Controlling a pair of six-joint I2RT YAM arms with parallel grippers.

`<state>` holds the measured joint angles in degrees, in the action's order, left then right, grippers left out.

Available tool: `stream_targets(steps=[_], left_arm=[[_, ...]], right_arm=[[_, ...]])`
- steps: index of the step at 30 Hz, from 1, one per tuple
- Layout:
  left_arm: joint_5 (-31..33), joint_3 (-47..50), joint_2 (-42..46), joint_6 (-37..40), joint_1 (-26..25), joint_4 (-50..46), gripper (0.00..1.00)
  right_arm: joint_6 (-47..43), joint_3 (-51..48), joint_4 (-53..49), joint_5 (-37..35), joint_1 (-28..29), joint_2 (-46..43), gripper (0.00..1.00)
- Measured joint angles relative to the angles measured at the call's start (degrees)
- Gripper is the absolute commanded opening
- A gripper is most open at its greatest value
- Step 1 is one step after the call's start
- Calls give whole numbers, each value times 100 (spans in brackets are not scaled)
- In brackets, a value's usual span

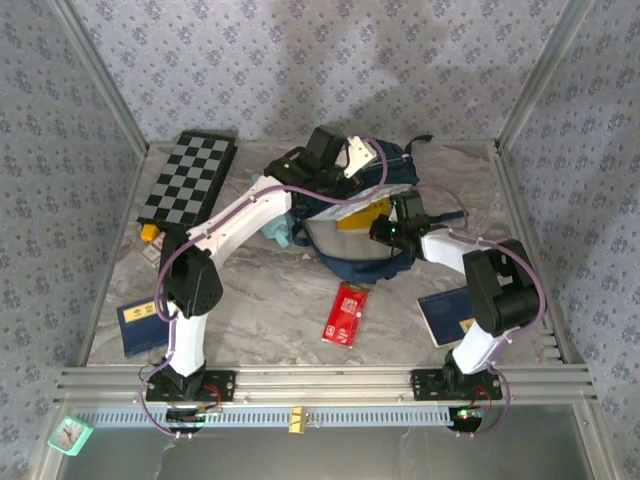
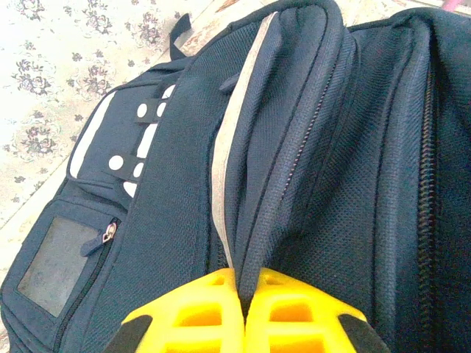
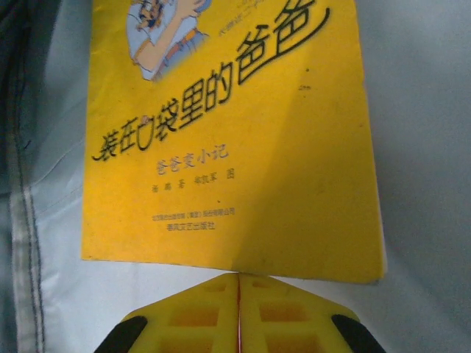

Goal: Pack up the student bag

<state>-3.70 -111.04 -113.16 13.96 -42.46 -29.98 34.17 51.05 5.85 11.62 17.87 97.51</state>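
At middle back of the surface (image 1: 270,300): student bag (image 1: 352,266), navy, mouth open. Left hand (image 2: 243,283): closed on a fold of the bag's zipper edge. Right hand (image 3: 239,283): shut and empty at near edge of yellow book (image 3: 235,147) inside the bag.

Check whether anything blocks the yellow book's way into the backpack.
Nothing visible does: the left claw pinches the backpack at its zipper edge, and the book, just ahead of the right claw, already lies against the pale lining.

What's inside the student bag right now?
A yellow book lies on the pale lining of the student bag, right gripper shut and empty at its near edge. Anything beneath the book or deeper in is covered.
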Motion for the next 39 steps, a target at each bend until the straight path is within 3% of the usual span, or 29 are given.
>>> stream_targets(steps=[7,13,14,18,22,25,30,36,39], left_arm=[[55,0,-15,68,85,17,0],[140,0,-22,35,83,17,0],[151,0,-22,-7,83,13,4],[31,0,-22,-256,83,-15,33],[-101,0,11,-686,39,-90,47],[-103,608,417,-1169,-48,15,53],[33,2343,1895,-2280,-328,212,62],[741,4085,3648,-3497,-271,267,72],[942,4843,4210,-3976,105,127,75]], right_arm=[[-120,157,155,-20,-87,149,17],[-282,-310,-275,125,-15,-1224,36],[-310,-372,-470,125,9,-1600,39],[-402,-402,-1353,127,85,-2962,51],[-476,-302,-2295,216,144,-3676,55],[-413,-345,-2865,282,234,-4103,60],[-339,-409,-3340,433,452,-4376,61],[-162,-769,-3414,420,1340,-4218,65],[-52,-826,-3272,286,1878,-4054,66]])
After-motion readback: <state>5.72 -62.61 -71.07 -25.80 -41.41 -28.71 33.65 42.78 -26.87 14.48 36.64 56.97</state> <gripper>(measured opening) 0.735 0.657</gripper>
